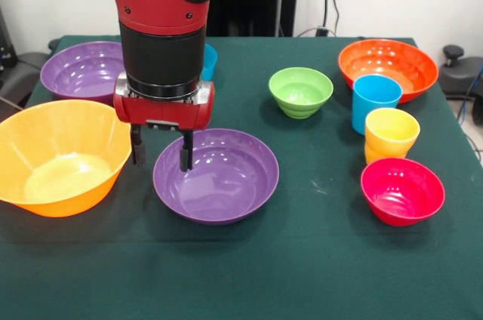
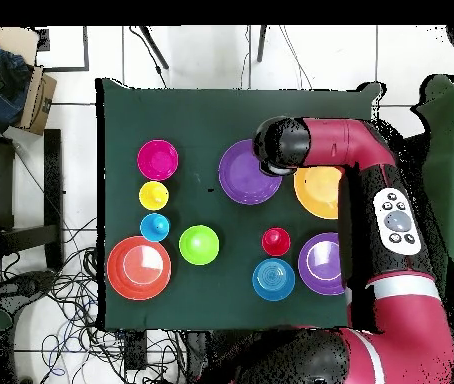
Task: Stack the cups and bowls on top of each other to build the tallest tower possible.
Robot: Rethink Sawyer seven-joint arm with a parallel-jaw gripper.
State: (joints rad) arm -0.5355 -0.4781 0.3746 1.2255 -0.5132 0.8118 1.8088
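Note:
My gripper (image 1: 160, 155) is open and points down over the left rim of the near purple bowl (image 1: 219, 176). One finger (image 1: 185, 152) is above the inside of the bowl and the other is outside it. In the overhead view the arm's wrist (image 2: 279, 145) covers the gripper at the edge of this purple bowl (image 2: 243, 175). The yellow-orange bowl (image 1: 60, 155) sits just left of the gripper. The second purple bowl (image 1: 79, 71) is at the far left. The red cup (image 2: 276, 241) shows only in the overhead view.
The green bowl (image 1: 300, 91), orange bowl (image 1: 388, 69), light blue cup (image 1: 375, 101), yellow cup (image 1: 391, 135) and magenta-pink bowl (image 1: 402, 190) stand on the right. A blue bowl (image 1: 209, 60) peeks out behind the arm, and in the overhead view it (image 2: 273, 280) sits beside the red cup.

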